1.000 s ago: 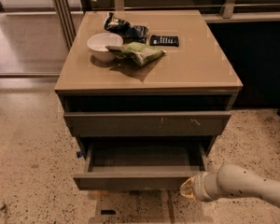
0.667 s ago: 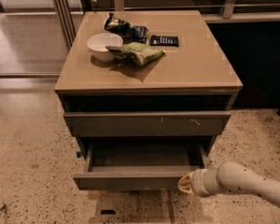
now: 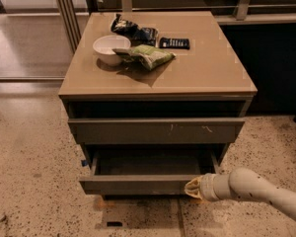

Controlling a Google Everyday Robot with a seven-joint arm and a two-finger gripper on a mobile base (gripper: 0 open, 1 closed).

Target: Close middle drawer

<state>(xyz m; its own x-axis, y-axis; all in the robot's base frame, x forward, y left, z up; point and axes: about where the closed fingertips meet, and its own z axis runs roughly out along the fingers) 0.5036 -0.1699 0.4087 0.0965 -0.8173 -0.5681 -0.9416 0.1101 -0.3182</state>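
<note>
Wide, shallow dark grey-brown middle drawer [image 3: 138,184] hangs pulled out low in tan-topped table [image 3: 212,68], dark box exposed. Cream-tipped gripper [image 3: 192,187] meets plain front near right end, fingers drawn narrow, holding nothing: apparently set to push, not grasp. Scuffed grey drawer front [image 3: 153,131] above sits further in.

Top [image 3: 207,68]: tan, smooth, laminate-like, with a soft sheen.
Middle drawer [image 3: 138,184]: matt grey-brown front, plain and smooth; the inside is dark and dull.
Upper front [image 3: 155,131]: same matt finish, with small white scuffs.
Gripper [image 3: 190,187]: pale yellowish, matt, at the right end of the middle drawer's front.
Arm [image 3: 266,194]: off-white smooth shell, plastic-looking, with dark specks.
Bowl [image 3: 110,48]: white, smooth, slightly glossy.
Green bag [image 3: 148,56]: crinkled plastic film, shiny.
Dark bag [image 3: 135,32]: crinkled film, glossy.
Floor [image 3: 29,172]: speckled, stone-like, polished.
</note>
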